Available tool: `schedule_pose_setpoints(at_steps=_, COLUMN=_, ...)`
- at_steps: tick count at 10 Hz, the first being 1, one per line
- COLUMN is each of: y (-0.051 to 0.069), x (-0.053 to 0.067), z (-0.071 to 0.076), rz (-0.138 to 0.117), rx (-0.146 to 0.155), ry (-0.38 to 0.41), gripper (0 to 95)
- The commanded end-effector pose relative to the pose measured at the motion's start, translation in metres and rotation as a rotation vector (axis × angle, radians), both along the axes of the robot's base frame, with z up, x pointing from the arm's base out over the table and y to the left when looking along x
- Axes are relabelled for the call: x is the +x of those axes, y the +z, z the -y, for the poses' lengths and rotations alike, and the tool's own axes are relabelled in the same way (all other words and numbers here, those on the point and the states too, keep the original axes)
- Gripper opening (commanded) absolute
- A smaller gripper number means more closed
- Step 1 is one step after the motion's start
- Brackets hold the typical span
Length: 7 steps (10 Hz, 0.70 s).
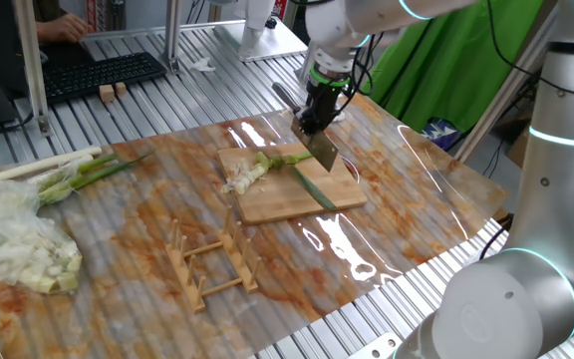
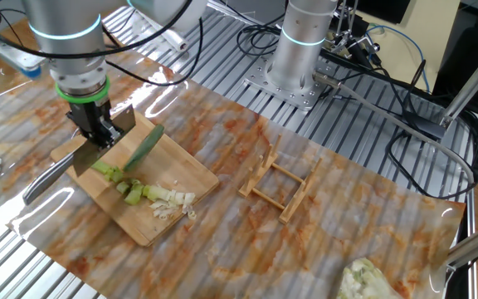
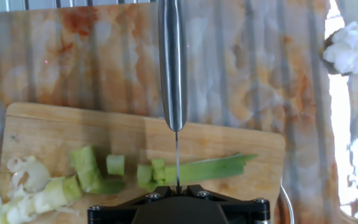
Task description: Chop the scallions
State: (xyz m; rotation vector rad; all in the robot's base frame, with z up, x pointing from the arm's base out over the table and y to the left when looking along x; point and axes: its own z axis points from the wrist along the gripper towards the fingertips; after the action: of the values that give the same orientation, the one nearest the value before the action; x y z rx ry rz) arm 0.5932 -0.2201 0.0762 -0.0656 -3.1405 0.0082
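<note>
No text, label, brand, number or sign can be read in any of the 3 views. The keyboard [image 1: 103, 72] at the far edge of one fixed view is too small and dark for its key legends to be made out, and the red-and-white box [image 1: 103, 14] behind it carries only blurred marks.

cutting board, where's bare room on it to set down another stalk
On the cutting board, the strip along the edge facing the wooden rack is bare, as is the corner beyond the cut bits. The middle is crowded: scallions, and the knife clamped in the gripper.
</note>
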Motion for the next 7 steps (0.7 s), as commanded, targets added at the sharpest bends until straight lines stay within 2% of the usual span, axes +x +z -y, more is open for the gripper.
schedule_pose_setpoints(at_steps=1, y=-0.009, x=0.002, z=0.001, rz=0.002, rx=0.005, ry=-0.002, gripper=0.0)
schedule_pose_setpoints(at_steps=2, y=-0.022, x=0.006, z=-0.002, rz=0.006, rx=0.014, ry=-0.003, gripper=0.0)
schedule_pose_setpoints(at_steps=3, y=-0.041, x=0.010, z=-0.006, rz=0.021, rx=0.017, ry=0.001, gripper=0.0)
schedule_pose_setpoints(at_steps=4, y=-0.054, x=0.012, z=-0.009, rz=0.040, rx=0.015, ry=0.002, gripper=0.0)
schedule_pose_setpoints(at_steps=5, y=-0.064, x=0.013, z=-0.011, rz=0.047, rx=0.022, ry=-0.003, gripper=0.0)
schedule_pose_setpoints(at_steps=6, y=-0.057, x=0.012, z=-0.010, rz=0.039, rx=0.002, ry=0.000, gripper=0.0)
schedule_pose_setpoints(at_steps=7, y=-0.048, x=0.013, z=-0.007, rz=0.018, rx=0.006, ry=0.000, gripper=0.0)
